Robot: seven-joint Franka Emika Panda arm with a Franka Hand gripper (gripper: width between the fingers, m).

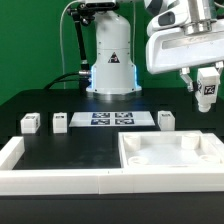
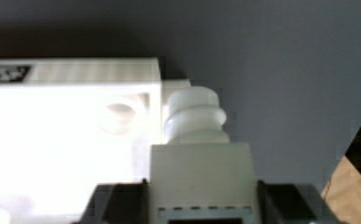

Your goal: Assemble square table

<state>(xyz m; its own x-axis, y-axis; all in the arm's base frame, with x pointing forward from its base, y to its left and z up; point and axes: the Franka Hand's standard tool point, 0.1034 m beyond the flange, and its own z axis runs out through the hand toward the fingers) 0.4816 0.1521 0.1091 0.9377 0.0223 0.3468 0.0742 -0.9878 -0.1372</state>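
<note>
**Entry: square table, in parts, as it stands in the room**

- **End effector** (image 1: pixel 206 88): clenched on one leg post (image 1: pixel 208 93), held in the air on the exterior view's right, above the far right corner of the slab. In the wrist view the post sits straight between the dark fingers (image 2: pixel 115 205).
- **Leg post, held:** a square white body narrowing to a rounded, ribbed tip (image 2: pixel 195 108) that looks like a coarse thread. There is a black-and-white tag on one face.
- **Slab** (image 1: pixel 168 165): lies near right on the table. It is matte white plastic, square and tray-like, with raised corner blocks. The wrist view shows a round socket (image 2: pixel 116 110) in one corner and a tag (image 2: pixel 8 72) on the side wall.
- **Loose leg posts:** two stand far left (image 1: pixel 31 123) (image 1: pixel 59 123), and one (image 1: pixel 166 119) stands just right of the marker board (image 1: pixel 107 120).
- **Other items:** a low white wall (image 1: pixel 30 158) runs near left. The table (image 1: pixel 40 100) is black and dull.
- **Step in hand, as I judge it:** carrying the post to a corner socket.
- **How to do it well:**
  - The tip shows against the dark table just beside the slab's corner, not over the hole, so centre it there before lowering.
  - Keep the post's axis in line with the socket's so the ribs do not catch on the rim.
  - Seat it with light pressure and turn gently.
  - The plastic looks smooth and hard, so the post may twist in the grasp, and the slab may slide on the table
</note>
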